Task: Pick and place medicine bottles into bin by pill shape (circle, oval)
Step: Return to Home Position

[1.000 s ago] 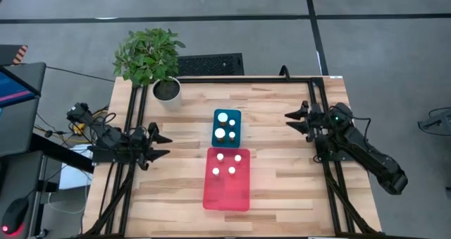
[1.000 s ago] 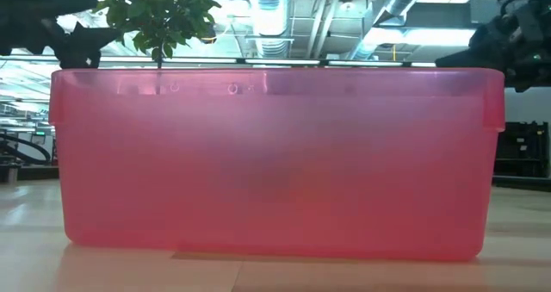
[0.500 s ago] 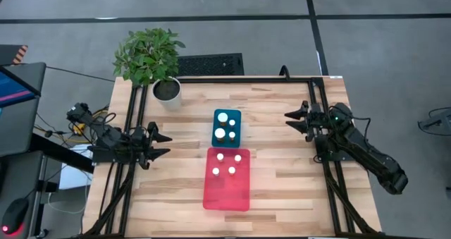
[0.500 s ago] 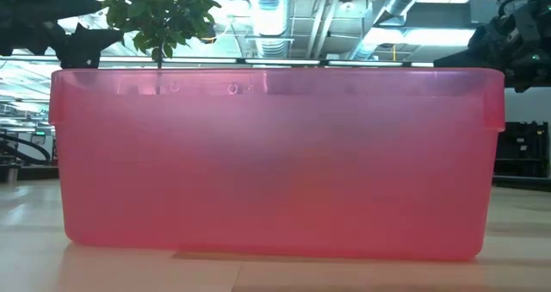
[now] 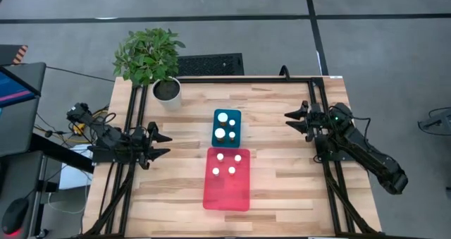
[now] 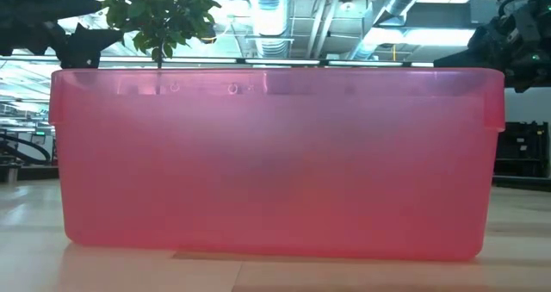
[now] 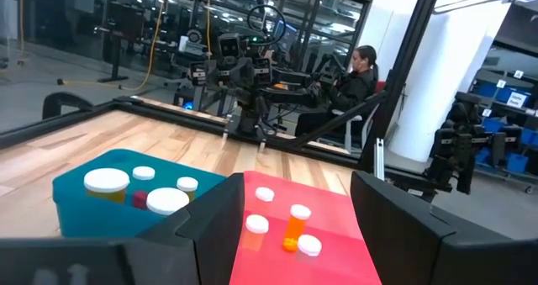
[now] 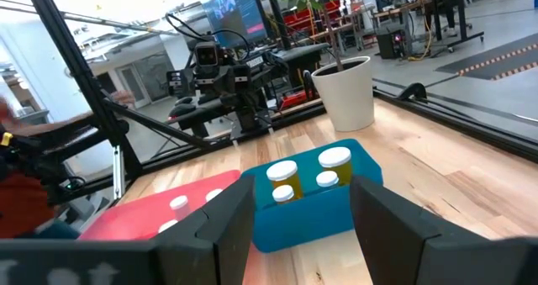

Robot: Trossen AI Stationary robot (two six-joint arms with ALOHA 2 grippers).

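A teal bin [image 5: 227, 127] at the table's middle holds four white-capped medicine bottles [image 5: 223, 118]. A pink bin [image 5: 227, 178] just nearer holds several more bottles [image 5: 220, 156]; one has an orange body [image 7: 294, 226]. The pink bin fills the low view [image 6: 275, 163]. My left gripper [image 5: 163, 145] is open and empty at the table's left edge, pointing toward the bins. My right gripper [image 5: 290, 119] is open and empty at the right edge, pointing toward the teal bin [image 8: 311, 197].
A potted plant in a white pot [image 5: 167, 91] stands at the far left corner. Black frame rails [image 5: 134, 126] run along the left and right table edges. Bare wood lies between each gripper and the bins. A seated person [image 7: 357, 75] is beyond the table.
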